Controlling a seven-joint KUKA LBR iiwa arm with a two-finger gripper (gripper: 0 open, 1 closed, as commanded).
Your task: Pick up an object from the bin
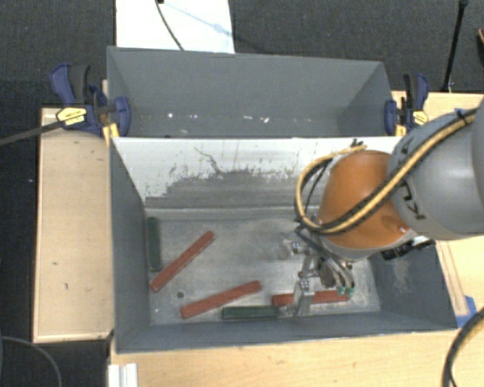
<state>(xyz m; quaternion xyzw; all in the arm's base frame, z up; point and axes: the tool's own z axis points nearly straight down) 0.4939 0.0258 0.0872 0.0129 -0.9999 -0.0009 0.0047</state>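
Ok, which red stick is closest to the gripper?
The short red stick right beneath the gripper, at the bin's front right; the two longer red sticks lie apart to its left.

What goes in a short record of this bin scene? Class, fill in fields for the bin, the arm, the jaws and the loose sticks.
bin: grey metal, sloped walls
arm: enters from the right, orange cover at its wrist
jaws: low at the floor's front right, over a short red stick
red-brown sticks: three, one slanted at left, one nearer the front, one under the jaws
dark green sticks: two, one by the left wall, one at the front
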